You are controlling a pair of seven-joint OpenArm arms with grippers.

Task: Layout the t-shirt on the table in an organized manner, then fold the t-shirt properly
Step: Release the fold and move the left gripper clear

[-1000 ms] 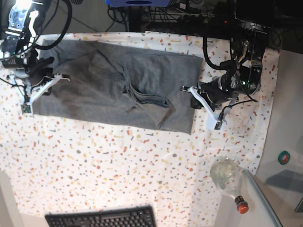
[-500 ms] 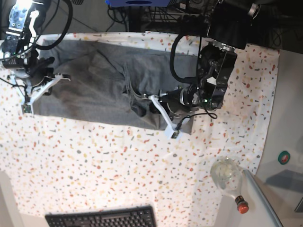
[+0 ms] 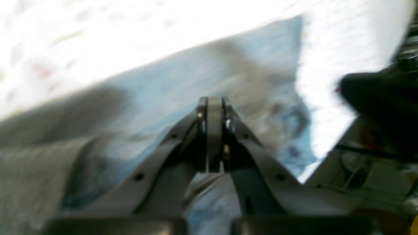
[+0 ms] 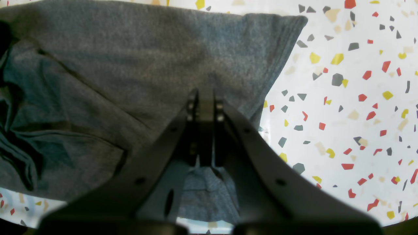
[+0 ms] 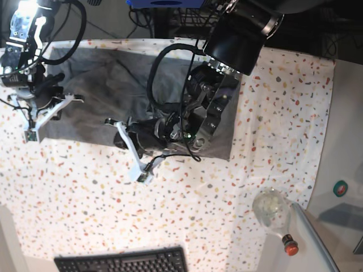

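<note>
The grey t-shirt (image 5: 96,73) lies spread across the back of the speckled table (image 5: 170,215), creased in the middle. My left gripper (image 5: 126,148) reaches over the middle of the shirt's front edge. In the blurred left wrist view its jaws (image 3: 214,104) are shut above grey cloth (image 3: 156,85); whether cloth is pinched cannot be told. My right gripper (image 5: 44,110) sits at the shirt's left end. In the right wrist view it (image 4: 205,98) is shut over the shirt (image 4: 130,65), near the cloth's edge beside bare table (image 4: 343,98).
A black keyboard (image 5: 122,262) lies at the front edge. A clear bulb-shaped bottle with a red cap (image 5: 272,212) lies at the front right. The plain white ledge (image 5: 340,113) runs along the right. Cables and dark gear (image 5: 170,17) stand behind the table.
My left arm has swept from beyond the shirt's right edge leftward across the shirt to the middle of its front edge. The right gripper has barely moved. The shirt's outline looks the same.
</note>
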